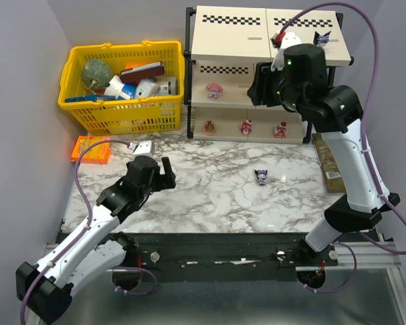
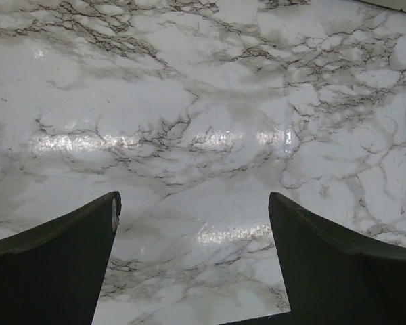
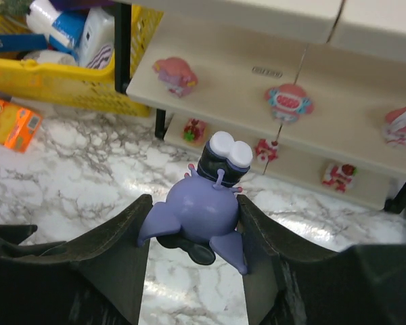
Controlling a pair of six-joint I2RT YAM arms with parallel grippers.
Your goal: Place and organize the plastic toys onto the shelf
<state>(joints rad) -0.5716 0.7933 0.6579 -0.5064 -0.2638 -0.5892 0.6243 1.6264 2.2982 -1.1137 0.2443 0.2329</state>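
The marble desk carries the shelf at its far edge, with a yellow basket of larger items just to its left. An orange box lies in front of the basket.

The right arm reaches up to the shelf front, near the top board. Its tool is closed on a purple toy, which is pinched on both sides between the fingers. The left arm is low over the bare desk, well apart from the shelf. Its tool is wide open and holds nothing.

One dark toy stands on the top board, toward its right end. Three pink-and-white toys sit in a row on the middle board. Three red toys sit in a row on the bottom board. One more dark toy stands alone on the desk, in front of the shelf.
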